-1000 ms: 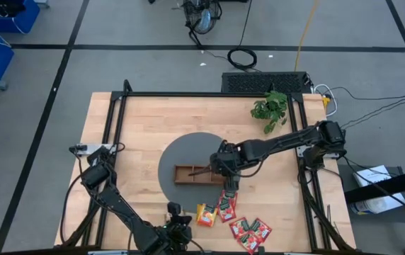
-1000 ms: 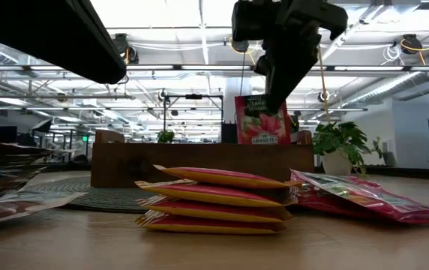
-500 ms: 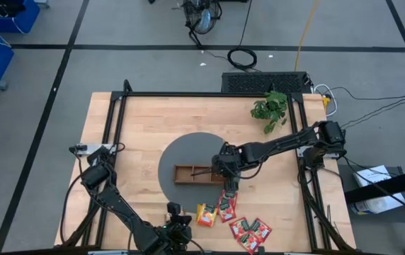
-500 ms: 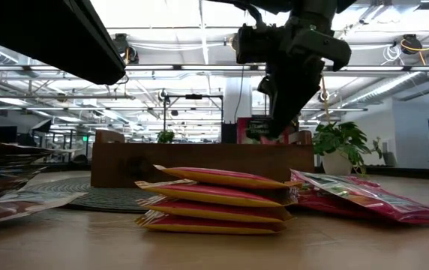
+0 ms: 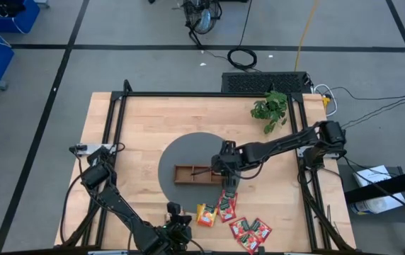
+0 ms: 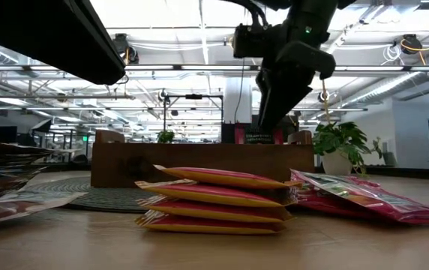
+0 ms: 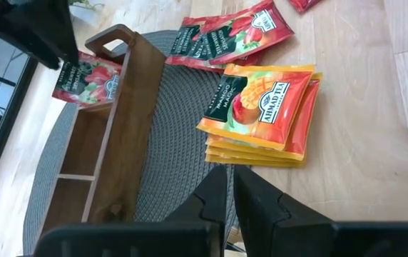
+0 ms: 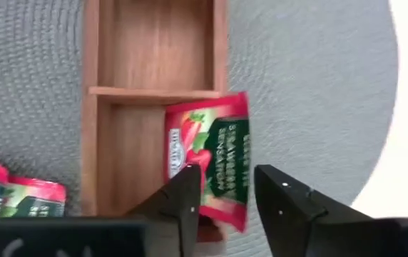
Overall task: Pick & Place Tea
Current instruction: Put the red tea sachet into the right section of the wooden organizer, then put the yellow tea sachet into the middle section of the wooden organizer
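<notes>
Over tray's end compartment | right hand parted | red sachet overhangs wall

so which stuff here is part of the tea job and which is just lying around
Part of the job:
- red tea sachet lying tilted across the wooden tray's end compartment
- wooden tray
- orange sachet stack
- red sachets on the table
- right gripper, open above the tray

Just lying about:
- round grey mat
- potted plant
- left gripper, waiting near the table's front edge
</notes>
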Available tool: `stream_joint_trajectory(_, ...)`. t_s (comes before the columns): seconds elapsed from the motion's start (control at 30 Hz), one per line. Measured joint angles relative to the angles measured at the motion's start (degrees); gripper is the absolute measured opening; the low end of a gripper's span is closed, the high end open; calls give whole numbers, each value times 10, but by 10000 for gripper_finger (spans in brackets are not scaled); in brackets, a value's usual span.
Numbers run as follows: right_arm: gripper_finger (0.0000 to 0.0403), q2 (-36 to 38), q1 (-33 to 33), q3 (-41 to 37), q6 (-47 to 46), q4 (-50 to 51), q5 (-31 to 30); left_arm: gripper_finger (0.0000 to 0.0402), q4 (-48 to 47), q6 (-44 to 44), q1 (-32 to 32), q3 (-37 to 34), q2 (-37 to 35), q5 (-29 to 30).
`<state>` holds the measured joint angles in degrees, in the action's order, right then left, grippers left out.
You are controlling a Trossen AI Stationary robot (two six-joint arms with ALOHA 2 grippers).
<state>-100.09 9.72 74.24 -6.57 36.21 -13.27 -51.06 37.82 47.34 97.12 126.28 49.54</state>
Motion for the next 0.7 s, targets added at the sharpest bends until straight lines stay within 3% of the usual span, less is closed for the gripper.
stream_joint_trajectory(0.23,157,68,9,0,-3,13,-12,35,-1,-4,0,0,0,0)
stream_joint_trajectory(0.4,159,131,51,-15,-32,-10,45,35,18,-22,0,0,0,-1)
stream_joint_trajectory(0.6,153,164,136,-146,-33,-226,60,35,163,-123,-8,0,0,-3)
stream_joint_trajectory(0.7,151,164,167,-222,-33,-380,60,35,241,-163,-27,1,0,-42)
